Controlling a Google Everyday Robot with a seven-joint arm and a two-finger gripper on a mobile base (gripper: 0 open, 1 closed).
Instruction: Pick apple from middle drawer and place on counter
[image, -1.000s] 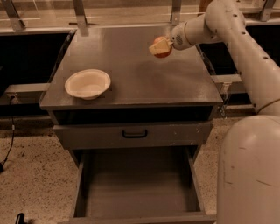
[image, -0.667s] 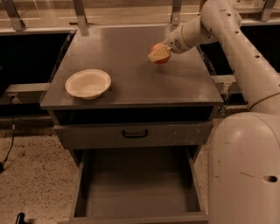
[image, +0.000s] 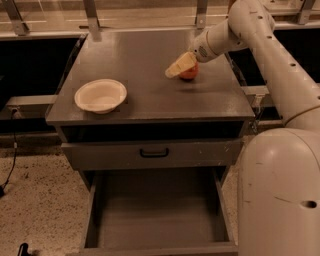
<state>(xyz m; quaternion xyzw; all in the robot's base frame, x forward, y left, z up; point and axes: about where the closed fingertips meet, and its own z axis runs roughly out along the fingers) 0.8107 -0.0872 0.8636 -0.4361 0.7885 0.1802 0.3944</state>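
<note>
Toward the right of the counter (image: 140, 57), the pincer (image: 180, 69) is open at the apple (image: 191, 74).

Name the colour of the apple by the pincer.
Red with orange blush: the apple at the pincer, far side of the counter, camera view.

This looks like a robotics test room, not a home kitchen. A lone grey cabinet (image: 100, 152) stands on a speckled terrazzo floor (image: 45, 200), which shows at 8 o'clock, and a black cable (image: 11, 165) trails across it at 9 o'clock. Bare metal posts (image: 91, 17) rise behind the counter (image: 135, 60) at 11 and 1 o'clock. Dark recessed bays (image: 30, 65) flank it at 10 and 2 o'clock. A white robot arm (image: 280, 75) fills the frame from 1 to 5 o'clock. Its gripper (image: 182, 67) sits at the apple (image: 191, 74), toward 1 o'clock on the counter.
</note>
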